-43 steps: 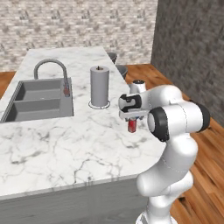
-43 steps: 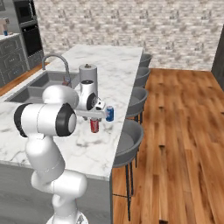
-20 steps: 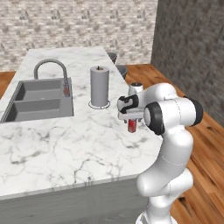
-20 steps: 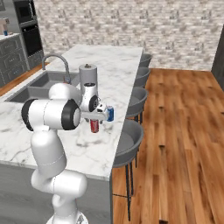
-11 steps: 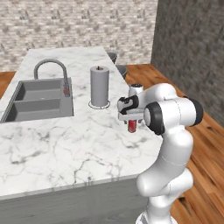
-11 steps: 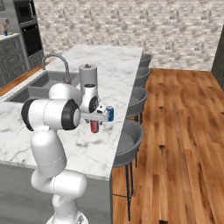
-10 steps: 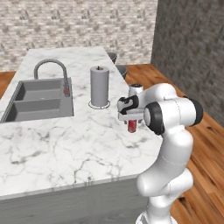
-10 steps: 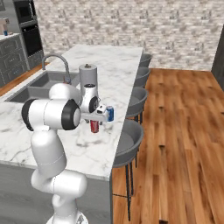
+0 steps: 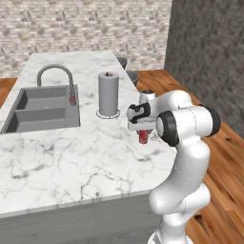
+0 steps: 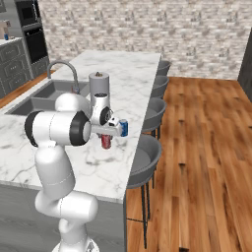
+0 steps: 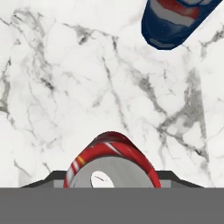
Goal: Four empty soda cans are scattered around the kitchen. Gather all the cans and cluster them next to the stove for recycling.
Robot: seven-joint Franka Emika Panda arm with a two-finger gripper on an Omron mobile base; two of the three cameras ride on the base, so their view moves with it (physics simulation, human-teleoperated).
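Hand view looks straight down on the red can [image 11: 111, 162], upright on the marble counter [image 11: 65, 78] directly under the gripper [image 11: 112, 183], its finger tips flanking it; whether they clamp it I cannot tell; the blue can [image 11: 179, 22] stands just beyond; further back on the island, a paper towel roll [image 9: 108, 94], then the sink [image 9: 40, 107].

wall: pale stone brick [image 10: 147, 29], top of frame | side wall: dark grey [image 9: 209, 57], right | floor: brown wood planks [image 10: 206, 162], right | island: white marble counter [image 9: 71, 157], centre | stools: grey [image 10: 142, 160], beside island
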